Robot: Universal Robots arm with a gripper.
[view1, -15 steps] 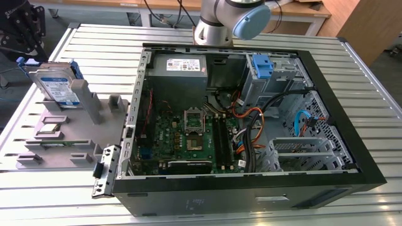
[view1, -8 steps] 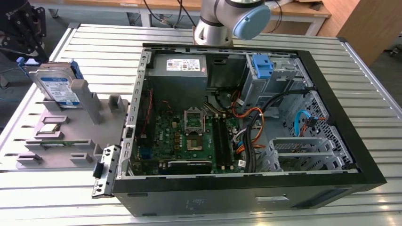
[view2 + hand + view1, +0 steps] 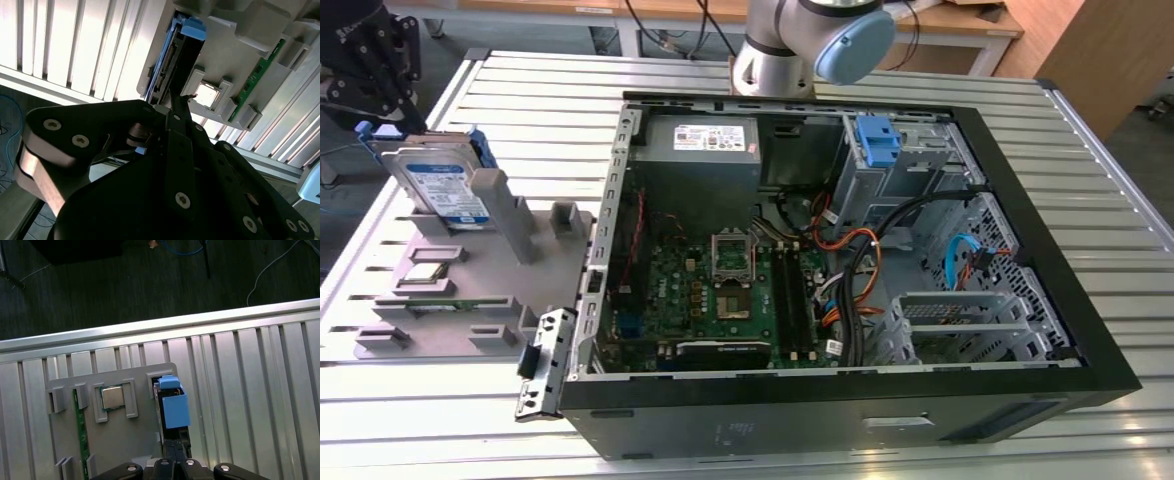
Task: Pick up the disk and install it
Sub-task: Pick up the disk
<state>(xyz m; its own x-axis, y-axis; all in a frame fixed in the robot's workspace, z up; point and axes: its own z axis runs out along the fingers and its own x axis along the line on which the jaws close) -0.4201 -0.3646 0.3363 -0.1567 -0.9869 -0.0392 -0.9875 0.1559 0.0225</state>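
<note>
My black gripper (image 3: 175, 444) hangs near the edge of the table. In the first wrist view its fingers (image 3: 171, 452) are drawn together with nothing caught between them. Just beyond their tips is the disk (image 3: 172, 407), a flat silver-grey hard drive with blue plastic side rails. It stands on edge in a slot of a pale grey moulded holder plate (image 3: 125, 440). I am close above it, but I cannot tell whether I touch it.

In the second wrist view the disk (image 3: 175, 55) shows edge-on, with its connector row turned toward me. In the exterior view its blue-and-white label (image 3: 440, 190) faces the camera, and I (image 3: 374, 80) sit above it, toward the exterior view's left.

Near the disk, the same plate holds a square metal-capped processor chip (image 3: 112, 397) in its own pocket. A long green memory stick (image 3: 79, 407) sits one pocket further along. The plate lies on a ribbed aluminium table (image 3: 250, 390).

Just beside the plate, on the exterior view's right, stands a big open black computer case (image 3: 1067, 330). Inside it are a green motherboard (image 3: 720, 290), a grey power-supply box with a white sticker (image 3: 707, 140), and loose orange and blue cables (image 3: 961, 255). A bare blue plastic bracket (image 3: 881, 140) sits in the metal drive cage. Behind the case rises the silver and pale blue base of my arm (image 3: 814, 40).
</note>
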